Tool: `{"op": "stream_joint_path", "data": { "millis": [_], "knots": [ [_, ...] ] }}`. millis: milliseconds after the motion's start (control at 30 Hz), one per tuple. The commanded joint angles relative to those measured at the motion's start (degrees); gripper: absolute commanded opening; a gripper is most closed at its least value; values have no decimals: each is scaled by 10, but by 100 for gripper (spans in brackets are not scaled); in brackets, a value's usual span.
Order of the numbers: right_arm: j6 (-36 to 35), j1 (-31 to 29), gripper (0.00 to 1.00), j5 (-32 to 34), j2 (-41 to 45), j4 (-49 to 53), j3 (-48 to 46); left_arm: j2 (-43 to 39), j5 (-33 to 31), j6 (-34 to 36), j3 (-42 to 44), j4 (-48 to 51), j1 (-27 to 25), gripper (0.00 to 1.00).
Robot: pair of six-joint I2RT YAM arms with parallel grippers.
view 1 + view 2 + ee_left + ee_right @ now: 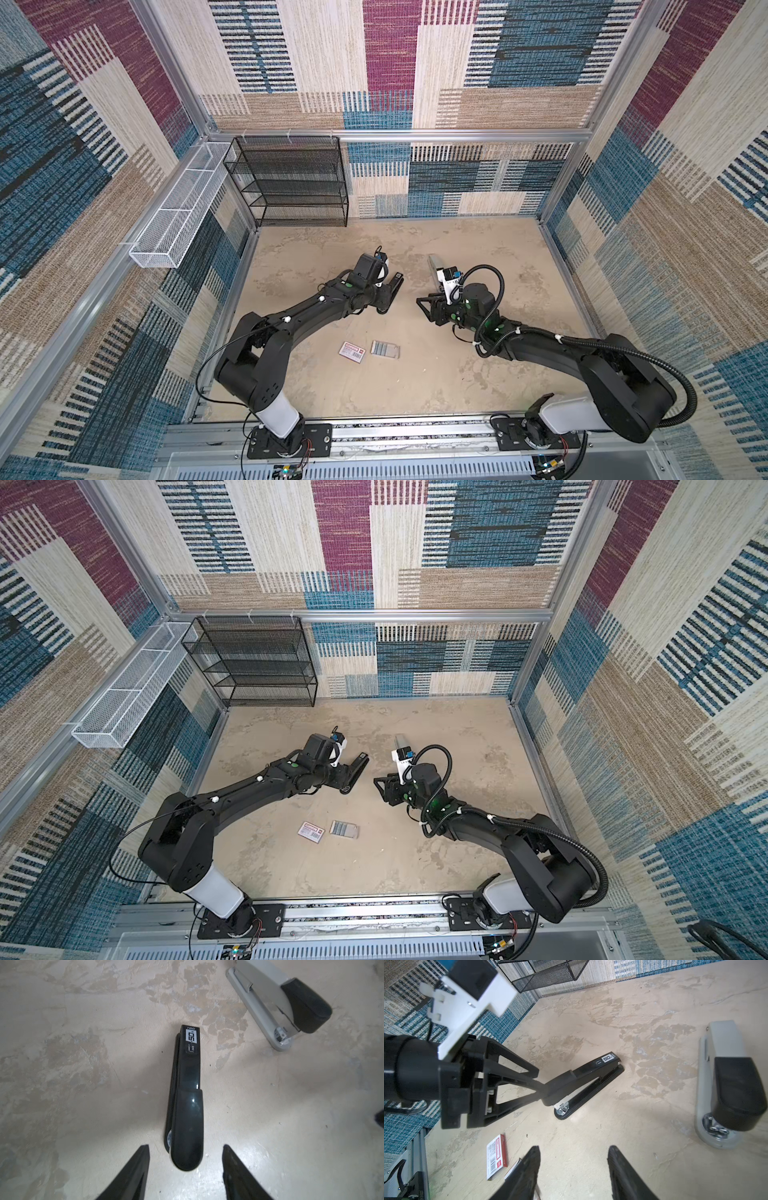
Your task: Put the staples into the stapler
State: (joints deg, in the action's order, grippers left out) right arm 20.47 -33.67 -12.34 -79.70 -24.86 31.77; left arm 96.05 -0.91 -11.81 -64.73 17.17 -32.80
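grey staples [381, 347] lie in flat rows, well apart from the closed black stapler [186, 1093]

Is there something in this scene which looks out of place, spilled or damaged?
Nothing looks spilled or damaged. The staples lie in their open tray, beside the white box and not inside it. One oddity: two staplers are present, a black stapler and a grey stapler, lying apart from each other.

Black stapler [186, 1105]; grey stapler [724, 1039]
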Motion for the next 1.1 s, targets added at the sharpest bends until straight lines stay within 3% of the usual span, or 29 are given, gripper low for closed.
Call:
{"op": "stream_joint_path", "data": {
  "millis": [0,267,533,700,1067],
  "knots": [
    [2,0,56,10,6,-7,-6,25,2,12,-38,84,0,59],
    [5,3,56,11,4,-12,-14,84,1,14,-93,138,-2,53],
    [8,4,56,14,5,-14,-19,108,10,16,-98,144,-3,23],
    [9,5,56,17,10,-13,-21,124,15,7,-94,146,-3,18],
    [9,8,56,26,34,-5,-29,134,19,1,-119,149,-3,18]
  ]
}}
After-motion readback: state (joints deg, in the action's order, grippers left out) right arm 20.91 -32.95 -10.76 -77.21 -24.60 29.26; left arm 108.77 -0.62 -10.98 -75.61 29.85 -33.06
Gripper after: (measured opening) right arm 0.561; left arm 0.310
